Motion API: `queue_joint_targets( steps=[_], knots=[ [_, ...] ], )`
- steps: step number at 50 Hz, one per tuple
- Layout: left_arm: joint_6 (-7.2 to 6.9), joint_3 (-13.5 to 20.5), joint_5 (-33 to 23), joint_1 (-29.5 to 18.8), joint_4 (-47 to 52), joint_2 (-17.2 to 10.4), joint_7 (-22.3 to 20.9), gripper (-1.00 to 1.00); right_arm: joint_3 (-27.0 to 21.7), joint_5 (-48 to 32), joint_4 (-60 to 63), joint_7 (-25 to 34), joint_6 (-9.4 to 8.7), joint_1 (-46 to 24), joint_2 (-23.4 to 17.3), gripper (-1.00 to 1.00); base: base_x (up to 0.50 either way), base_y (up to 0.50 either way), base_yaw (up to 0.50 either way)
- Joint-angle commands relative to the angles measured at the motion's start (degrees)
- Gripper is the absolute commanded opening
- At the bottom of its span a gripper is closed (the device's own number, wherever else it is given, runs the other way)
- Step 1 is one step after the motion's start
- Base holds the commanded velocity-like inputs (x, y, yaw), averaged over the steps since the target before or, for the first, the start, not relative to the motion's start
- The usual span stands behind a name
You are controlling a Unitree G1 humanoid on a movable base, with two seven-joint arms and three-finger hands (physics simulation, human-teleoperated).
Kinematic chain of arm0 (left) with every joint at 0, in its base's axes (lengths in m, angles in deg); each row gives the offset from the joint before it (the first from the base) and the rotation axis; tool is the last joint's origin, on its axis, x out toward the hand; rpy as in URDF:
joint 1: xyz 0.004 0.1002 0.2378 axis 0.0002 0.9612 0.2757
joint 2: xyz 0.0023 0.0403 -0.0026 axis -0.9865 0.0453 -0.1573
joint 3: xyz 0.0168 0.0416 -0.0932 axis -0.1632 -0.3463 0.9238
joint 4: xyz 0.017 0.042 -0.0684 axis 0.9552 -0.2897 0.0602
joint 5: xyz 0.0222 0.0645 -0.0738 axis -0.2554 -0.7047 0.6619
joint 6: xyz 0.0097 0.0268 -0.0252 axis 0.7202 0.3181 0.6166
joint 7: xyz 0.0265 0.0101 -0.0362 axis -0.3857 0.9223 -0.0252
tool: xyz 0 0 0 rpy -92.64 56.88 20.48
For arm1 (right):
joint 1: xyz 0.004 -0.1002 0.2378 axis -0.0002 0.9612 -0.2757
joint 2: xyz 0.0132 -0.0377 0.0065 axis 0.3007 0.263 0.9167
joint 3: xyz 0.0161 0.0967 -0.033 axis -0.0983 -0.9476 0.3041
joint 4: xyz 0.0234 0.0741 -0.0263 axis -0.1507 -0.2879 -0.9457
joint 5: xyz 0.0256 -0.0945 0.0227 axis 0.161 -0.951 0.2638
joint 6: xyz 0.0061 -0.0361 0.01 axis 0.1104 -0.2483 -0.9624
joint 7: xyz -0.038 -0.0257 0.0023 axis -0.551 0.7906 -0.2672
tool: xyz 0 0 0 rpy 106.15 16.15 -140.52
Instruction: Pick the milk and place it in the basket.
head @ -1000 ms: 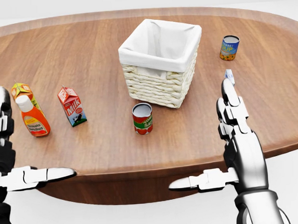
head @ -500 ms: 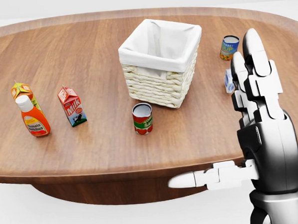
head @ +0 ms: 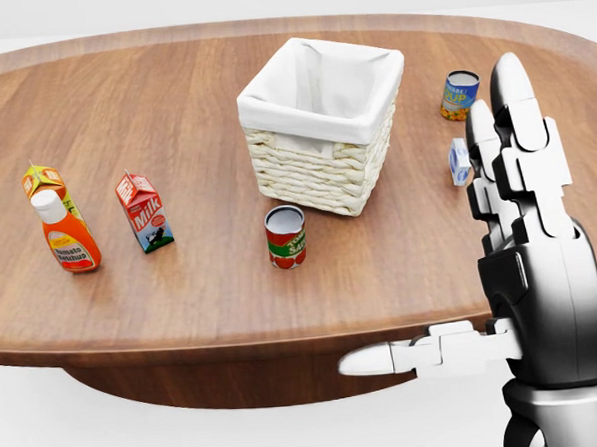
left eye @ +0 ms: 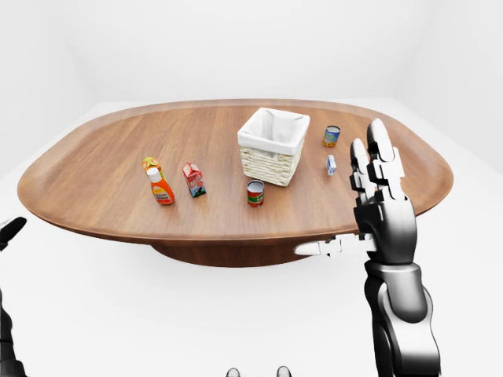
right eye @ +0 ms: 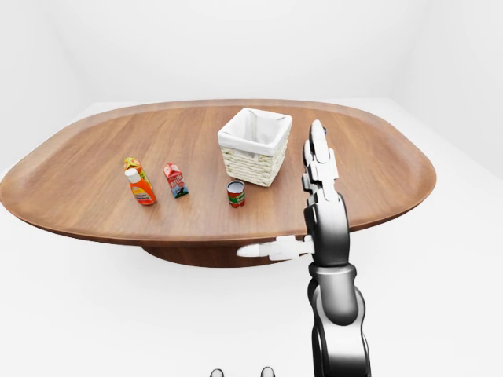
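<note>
Wood table (head: 172, 100) – smooth, wicker basket (head: 316, 172) – cloth-lined

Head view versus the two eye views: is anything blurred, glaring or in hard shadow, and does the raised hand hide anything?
Head view: sharp, even light, only soft contact shadows under the milk carton and basket; the right hand partly covers a small blue-white carton. Left-eye view: wider, slightly bowed table, no glare. Right-eye view: the hand hides that carton and the blue can.
</note>
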Motion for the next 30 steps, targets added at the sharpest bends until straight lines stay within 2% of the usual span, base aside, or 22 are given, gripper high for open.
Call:
queue_joint_targets(
  steps=[1, 11, 30],
  knots=[
    [0.00, -1.9, 5.4, -1.5, -15.7, -5.6, 1.0, 1.00, -0.1, 0.1, -0.3, -0.1, 0.00, 0.0, 0.1, 0.99, 0.00, 0.00, 0.00],
    [0.00, -3.1, 6.6, -1.0, -15.5, -5.9, 3.6, 1.00, 0.4, -0.7, -1.2, -0.1, 0.00, -0.1, 0.1, 0.98, 0.00, 0.00, 0.00],
    [0.00, -3.2, 6.7, -0.9, -15.4, -5.9, 3.9, 1.00, 0.7, -1.8, -1.0, -0.4, 0.00, 0.0, 0.1, 0.98, 0.00, 0.00, 0.00]
  ],
)
